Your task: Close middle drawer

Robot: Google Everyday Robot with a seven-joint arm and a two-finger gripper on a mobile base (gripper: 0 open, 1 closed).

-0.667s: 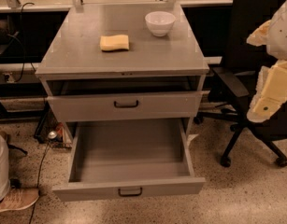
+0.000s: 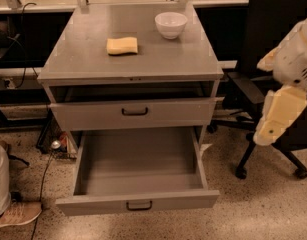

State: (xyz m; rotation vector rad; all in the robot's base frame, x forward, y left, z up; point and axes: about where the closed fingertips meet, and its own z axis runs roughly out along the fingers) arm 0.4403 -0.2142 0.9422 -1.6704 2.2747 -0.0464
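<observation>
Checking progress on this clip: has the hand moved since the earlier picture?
Yes. The hand has dropped lower and slightly left against the black chair behind it, toward the open middle drawer.

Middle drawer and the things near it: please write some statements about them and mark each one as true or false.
1. The middle drawer is pulled far out. True.
2. A sponge lies inside it. False: the sponge lies on the cabinet top.
3. The gripper touches the drawer's handle. False: it hangs to the right of the cabinet, apart from the drawer, in front of a black chair.
4. A white bowl stands on the cabinet top. True.
</observation>
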